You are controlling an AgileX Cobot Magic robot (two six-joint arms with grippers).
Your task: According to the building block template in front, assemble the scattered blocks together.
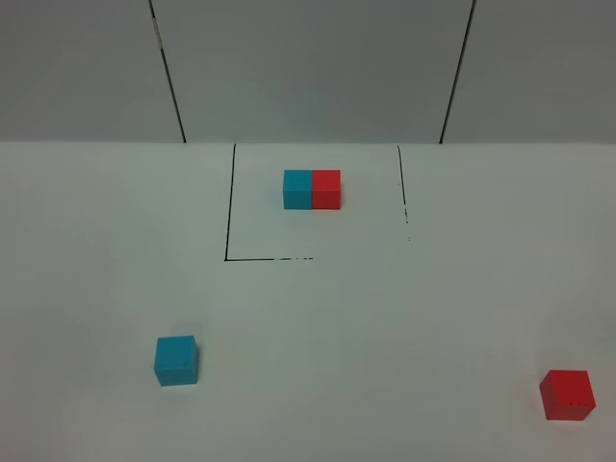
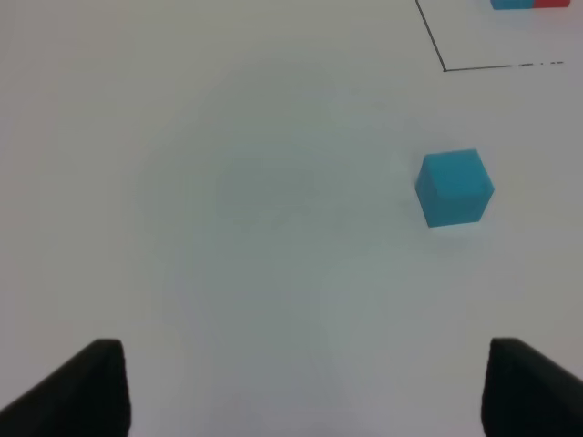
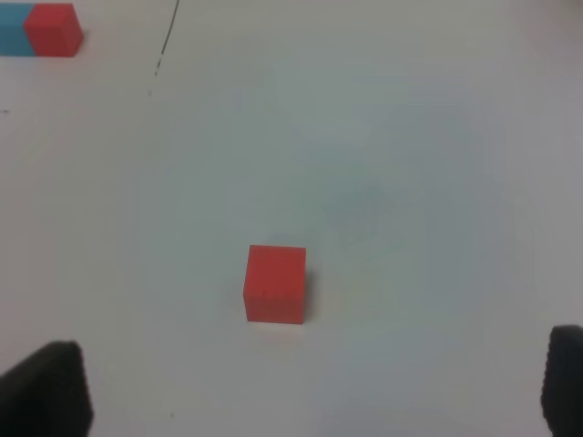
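Note:
The template [image 1: 312, 190], a cyan cube joined to a red cube with cyan on the left, sits inside a black-lined square at the back of the table. A loose cyan cube [image 1: 177, 361] lies at the front left; it also shows in the left wrist view [image 2: 455, 188]. A loose red cube [image 1: 567, 395] lies at the front right and shows in the right wrist view [image 3: 275, 283]. No gripper shows in the exterior view. The left gripper [image 2: 305, 391] is open and empty, well short of the cyan cube. The right gripper [image 3: 314, 391] is open and empty, short of the red cube.
A black outline [image 1: 229, 221] marks the square around the template on the white table. A grey panelled wall [image 1: 308, 67] stands behind the table. The template's edge shows in the left wrist view [image 2: 533, 4] and in the right wrist view [image 3: 41, 29].

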